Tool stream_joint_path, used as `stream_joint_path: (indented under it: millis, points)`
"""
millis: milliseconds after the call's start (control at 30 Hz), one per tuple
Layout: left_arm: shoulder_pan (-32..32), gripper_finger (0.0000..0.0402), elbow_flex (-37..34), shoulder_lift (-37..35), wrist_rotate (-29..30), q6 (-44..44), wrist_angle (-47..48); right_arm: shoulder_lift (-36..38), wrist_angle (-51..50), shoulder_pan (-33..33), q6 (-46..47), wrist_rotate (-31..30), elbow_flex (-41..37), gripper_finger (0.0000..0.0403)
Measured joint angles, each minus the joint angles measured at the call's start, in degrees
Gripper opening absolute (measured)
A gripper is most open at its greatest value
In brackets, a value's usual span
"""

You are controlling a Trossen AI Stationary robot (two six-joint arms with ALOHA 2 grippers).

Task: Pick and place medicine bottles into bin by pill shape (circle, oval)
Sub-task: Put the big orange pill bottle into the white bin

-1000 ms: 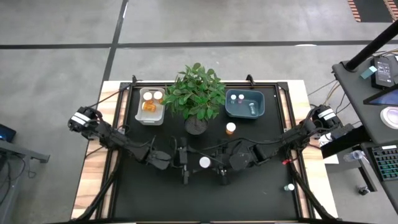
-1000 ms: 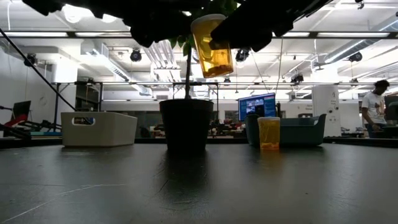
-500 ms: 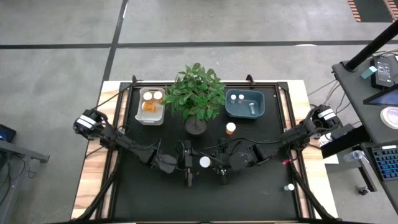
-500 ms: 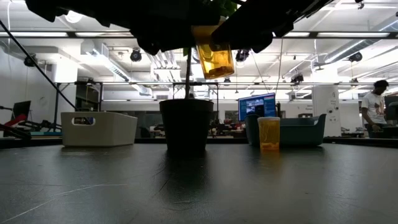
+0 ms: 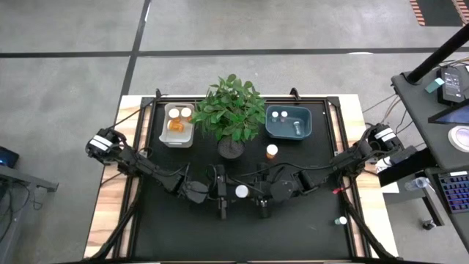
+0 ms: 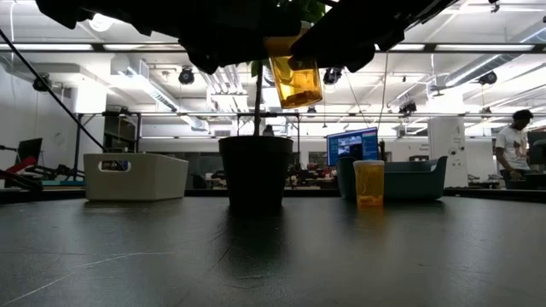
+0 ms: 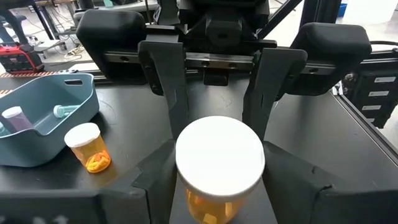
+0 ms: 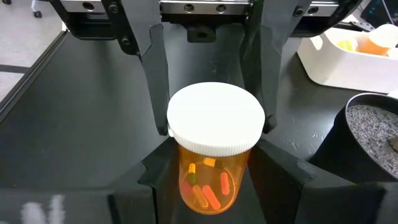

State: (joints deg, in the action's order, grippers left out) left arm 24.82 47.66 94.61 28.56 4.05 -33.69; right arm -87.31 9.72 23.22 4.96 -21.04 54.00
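High view: the left hand point(image 5: 230, 192) has slid in from the left over the last second and now brackets the raised bottle point(image 5: 241, 191), which the right hand point(image 5: 253, 193) grips mid-tabletop point(image 5: 308, 220), in front of the leafy plant point(image 5: 233, 110). I judge this a handover just starting. The white bin point(image 5: 165, 125) and blue bin point(image 5: 286, 130) sit at the back, with a loose bottle point(image 5: 272, 151) near the blue one.

Low view: the amber bottle point(image 6: 294, 81) hangs slightly tilted, well clear of the tabletop; its cap is now hidden behind dark hardware (it showed a second ago).

Left wrist view: a smooth, round white cap point(image 7: 221, 155) fills the middle. Whether the left hand has actually clamped it, I cannot tell.

Right wrist view: the right hand's matte black fingers point(image 8: 158, 168) press the translucent orange body, and the cap's edge is ribbed. Oblong capsules point(image 8: 208, 186) show inside, so the oval bin is likely next.
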Motion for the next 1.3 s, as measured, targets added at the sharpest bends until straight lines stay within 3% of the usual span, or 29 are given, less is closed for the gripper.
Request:
stream_joint_path:
  millis: [167, 500, 700, 933, 1300]
  points:
    - [0.0, 0.0185, 0.0, 0.0, 0.4, -0.2, -0.1, 0.0, 0.4, 0.0, -0.4, 0.0, 0.0, 0.0169]
    - [0.8, 0.0185, -0.2, -1.3, 0.8, -0.5, 0.5, 1.0, 0.8, 0.0, -0.5, 0.0, 0.0, 0.0249]
    - [2.7, 0.0185, -0.5, -5.6, 5.2, 0.5, 7.0, 3.6, -1.5, 0.0, 0.6, -0.1, 0.0, 0.0272]
    - [4.6, 0.0185, -1.0, -14.8, 12.2, 8.7, 24.1, 8.1, -5.5, 0.0, 1.2, -0.1, 0.0, 0.0267]
    - [4.0, 0.0185, -6.2, -30.7, 26.0, 32.9, 56.5, 11.4, -9.8, 0.1, 3.4, -0.1, -1.6, 0.0252]
